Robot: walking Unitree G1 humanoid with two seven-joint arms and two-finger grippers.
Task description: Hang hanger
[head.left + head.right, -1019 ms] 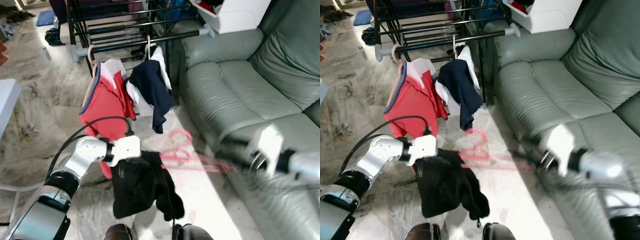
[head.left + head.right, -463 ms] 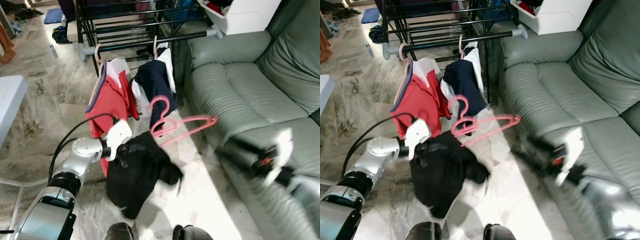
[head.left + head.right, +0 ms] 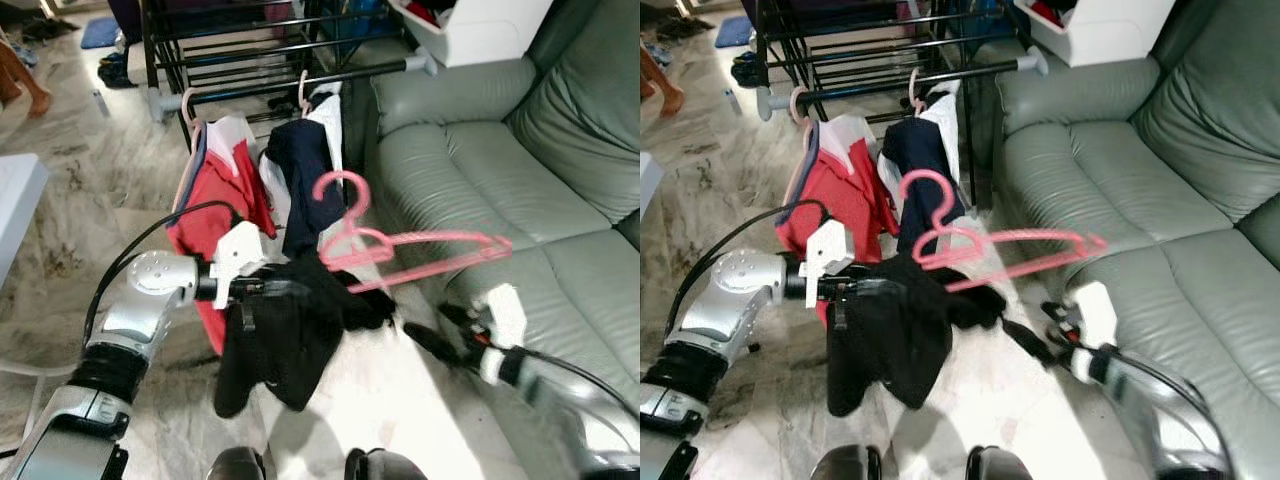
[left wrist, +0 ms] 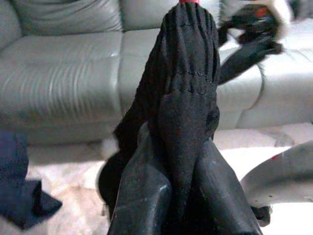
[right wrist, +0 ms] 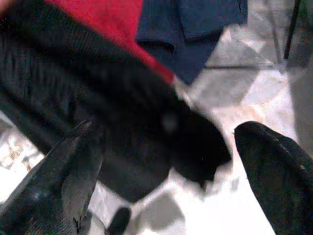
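A pink plastic hanger [image 3: 420,250] hangs tilted in the air over the floor, its hook [image 3: 345,185] up by the hung clothes and its lower end in a black garment [image 3: 285,340]. My left gripper [image 3: 282,290] is shut on the top of that black garment [image 4: 188,73], which droops below it. Lower and to the right, my right gripper [image 3: 420,338] is open with nothing between its fingers [image 5: 58,171], a little under the hanger and apart from it. Behind stands the black drying rack, whose rail [image 3: 300,82] carries a red shirt [image 3: 215,195] and a navy garment [image 3: 310,170].
A grey-green sofa [image 3: 480,150] runs along the right side, close to my right arm. A white box [image 3: 480,25] sits at its far end. A white table edge [image 3: 15,190] is at the left, and a person's foot [image 3: 15,85] is at the far left on the marble floor.
The hanger has risen from near the floor and swung right. My left gripper lifted the black garment. My right gripper dropped lower and nearer.
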